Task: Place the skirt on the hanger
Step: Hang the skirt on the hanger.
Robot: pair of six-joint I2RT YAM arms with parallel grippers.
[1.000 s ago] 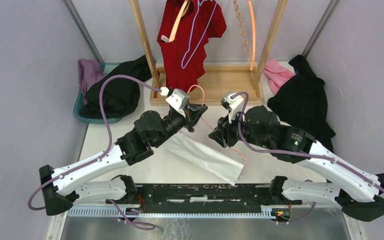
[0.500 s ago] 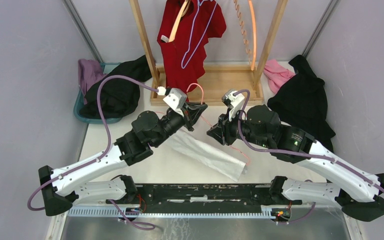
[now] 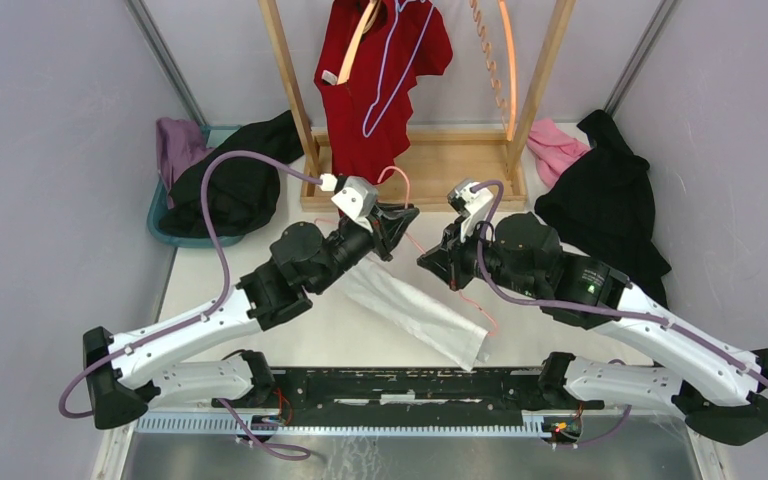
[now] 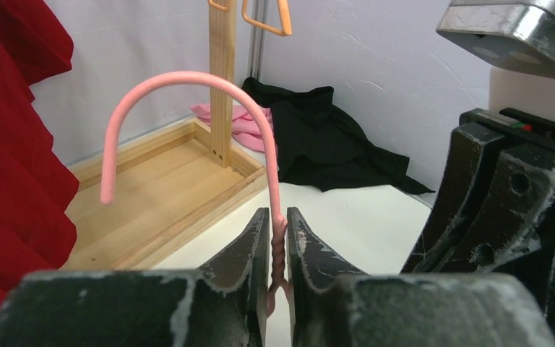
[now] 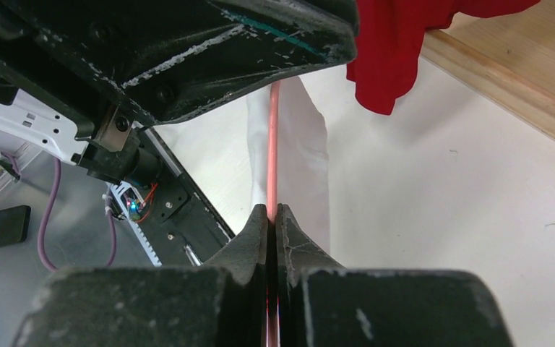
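Left gripper (image 4: 278,235): jaws pinched narrow on the twisted neck of the pink wire hanger (image 4: 181,78). The hook arches up and over to the left, clear of the fingers, and points toward the wooden rack (image 3: 290,90).

Right gripper (image 5: 272,217): jaws closed tight on a straight run of the same pink wire, which passes between the two pads with no gap showing. Seen from above, it sits just beside the left gripper, and the two heads face each other over the middle of the worktop (image 3: 320,320). Both arms hold the hanger.

Skirt (image 3: 415,308): white, hanging from the hanger, over the worktop. It hangs on a diagonal, from under the left gripper down toward the near right. A thin loop of the hanger wire runs above its right end.

Surroundings:
- A red garment (image 3: 370,90) hangs on the rack at the back.
- An orange hanger (image 3: 508,70) hangs on the rack to its right.
- A black garment (image 3: 605,205) is heaped on the right of the worktop.
- A pink cloth (image 3: 555,145) lies just beside it, against the rack's base.
- A teal bin (image 3: 160,225) at the left holds a dark garment (image 3: 235,185) and a purple cloth (image 3: 175,145).
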